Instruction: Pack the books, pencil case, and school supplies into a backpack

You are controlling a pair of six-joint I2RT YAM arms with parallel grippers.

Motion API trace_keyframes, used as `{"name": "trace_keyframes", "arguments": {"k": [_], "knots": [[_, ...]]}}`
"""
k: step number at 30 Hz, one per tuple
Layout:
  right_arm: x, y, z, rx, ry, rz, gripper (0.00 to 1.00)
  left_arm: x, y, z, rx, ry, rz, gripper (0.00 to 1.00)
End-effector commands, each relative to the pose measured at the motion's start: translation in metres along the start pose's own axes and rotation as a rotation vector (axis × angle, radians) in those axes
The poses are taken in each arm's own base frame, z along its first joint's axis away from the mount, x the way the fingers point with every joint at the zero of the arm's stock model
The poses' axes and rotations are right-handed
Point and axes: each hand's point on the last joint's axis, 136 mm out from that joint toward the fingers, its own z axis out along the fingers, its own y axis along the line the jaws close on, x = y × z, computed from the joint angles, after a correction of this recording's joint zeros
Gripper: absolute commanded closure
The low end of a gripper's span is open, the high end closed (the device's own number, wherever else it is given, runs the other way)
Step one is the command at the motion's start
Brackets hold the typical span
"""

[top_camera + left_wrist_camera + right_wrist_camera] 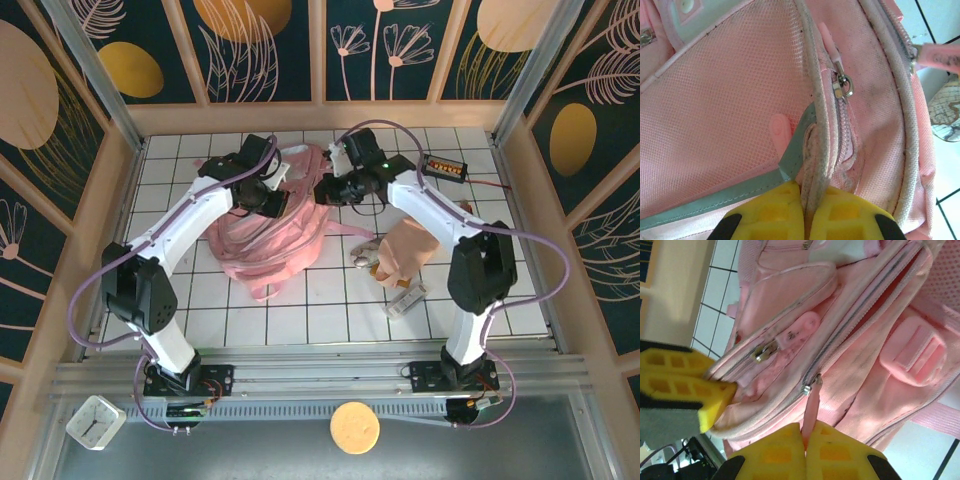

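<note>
1. At the near left, off the tiles, a small white clock (95, 420) is seen. A round orange disc (354, 427) is seen further right on the same near ledge.
2. The left gripper (272, 196) is held at about the middle of the backpack (268, 245). In the left wrist view its yellow fingers (770, 215) are pressed together on a white corded edge (812, 165) of the bag; a grey shiny strip (790, 160) is seen just left of that edge, and a metal zip puller (842, 87) is seen further up.
3. The big pink backpack is laid on the white tiled table (300, 320), left of the middle, with both grippers on it; its straps are spread toward the near side.
4. The right gripper (330, 188) is held at the far right part of the bag. In the right wrist view its yellow fingers (775, 455) are clamped on a pink zip tab (811, 407); a zip gap (890, 292) is seen open further along, with darker pink inside.
5. The pencil case (410, 245), a soft beige-pink pouch, is laid near the bag on its right; a small whitish block (405, 300) is laid just beside it on the near side.
6. A black gadget with orange digits (444, 167) is seen at the far right.
</note>
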Motion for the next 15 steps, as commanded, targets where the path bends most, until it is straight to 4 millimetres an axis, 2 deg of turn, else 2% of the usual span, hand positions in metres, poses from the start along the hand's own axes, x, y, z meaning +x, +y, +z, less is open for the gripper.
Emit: {"name": "trace_keyframes", "arguments": {"k": [1,4,7,10,13,15], "knots": [[0.007,0.067,-0.038,-0.227,-0.044,-0.077,1.0,-0.032,0.01,-0.002,-0.026,-0.095,-0.083,1.0],[0.02,0.084,-0.042,-0.281,-0.031,-0.14,1.0,-0.033,0.009,-0.001,-0.018,-0.09,-0.091,1.0],[0.04,0.091,-0.034,-0.281,0.028,-0.199,1.0,-0.035,0.008,0.0,-0.014,-0.086,-0.095,1.0],[0.052,0.082,-0.026,-0.239,0.054,-0.195,1.0,-0.035,0.009,-0.002,-0.024,-0.084,-0.09,1.0],[0.054,0.069,-0.025,-0.176,0.041,-0.206,1.0,-0.03,0.013,-0.006,-0.049,-0.077,-0.083,1.0],[0.055,0.067,-0.027,-0.158,0.039,-0.233,1.0,-0.027,0.013,-0.007,-0.05,-0.071,-0.082,1.0]]}}
